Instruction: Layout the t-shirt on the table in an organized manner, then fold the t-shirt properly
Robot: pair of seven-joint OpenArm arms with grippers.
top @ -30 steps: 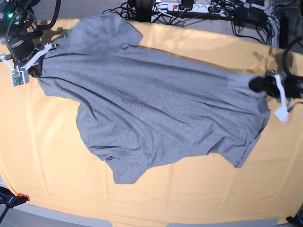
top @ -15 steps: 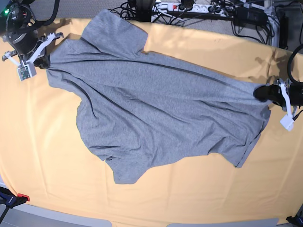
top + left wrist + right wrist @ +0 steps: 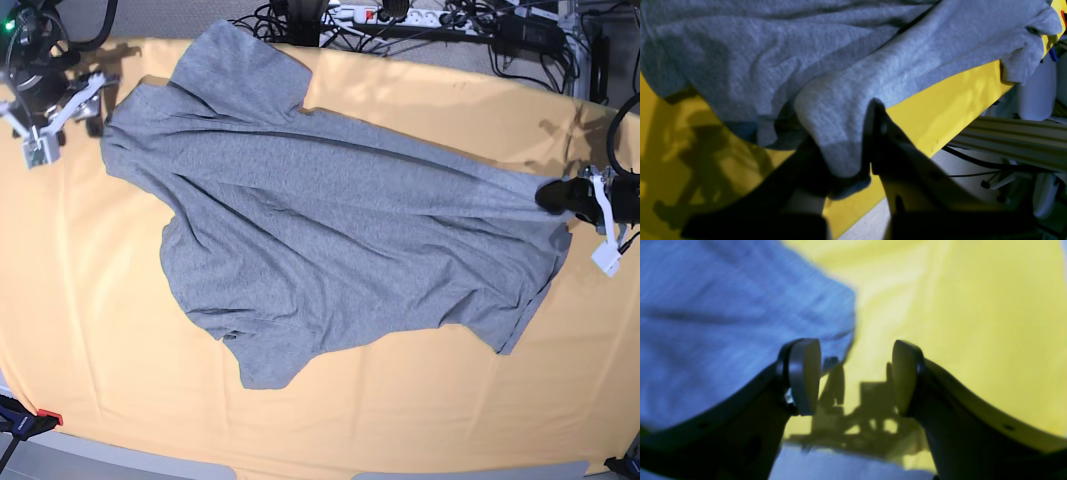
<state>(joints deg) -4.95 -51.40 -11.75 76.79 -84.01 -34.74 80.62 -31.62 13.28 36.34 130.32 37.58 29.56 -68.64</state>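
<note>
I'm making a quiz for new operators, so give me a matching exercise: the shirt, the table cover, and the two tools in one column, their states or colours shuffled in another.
Column one:
1. heather-grey cotton t-shirt
2. pale yellow-orange cloth-covered table
3. left tool
4. right tool

Column two:
A. open, nothing between its pads
B. spread out, wrinkled
C. clamped on a shirt edge
D. lies under the garment

Pairs: 1-B, 2-D, 3-C, 4-A
</note>
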